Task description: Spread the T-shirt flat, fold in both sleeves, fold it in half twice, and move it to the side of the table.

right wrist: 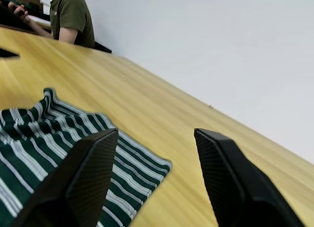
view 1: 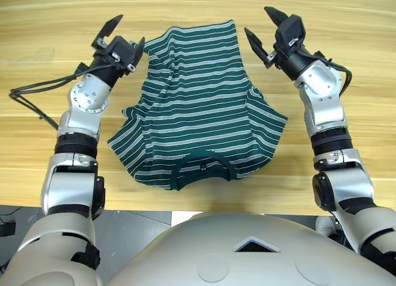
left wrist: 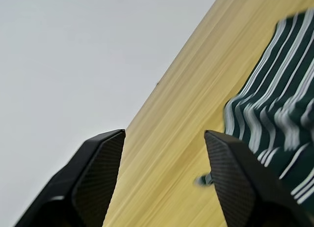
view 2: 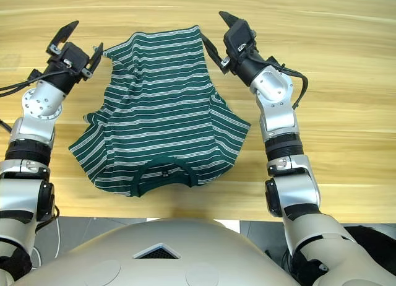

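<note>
**On the bench, T-shirt lies open with an end effector at each far corner**

Across the middle of the wooden bench (view 1: 346, 38) I see the green-and-white striped T-shirt (view 1: 198, 106) lying open. Its collar (view 1: 203, 168) is at the near edge and its hem (view 1: 192, 31) is on the far side. Both sleeves are out: the left sleeve (view 1: 127, 143) reaches toward the near left, and the right sleeve (view 1: 272, 116) sits a little farther away. The cloth is wrinkled, mostly down its left half.

My left end effector (view 1: 129, 31) sits just beside the far left hem corner, fingers apart and gripping nothing. Its inner finger does not touch the cloth. My right end effector (view 1: 257, 20) hangs just right of the far right hem corner, also spread and clear of the fabric.
</note>
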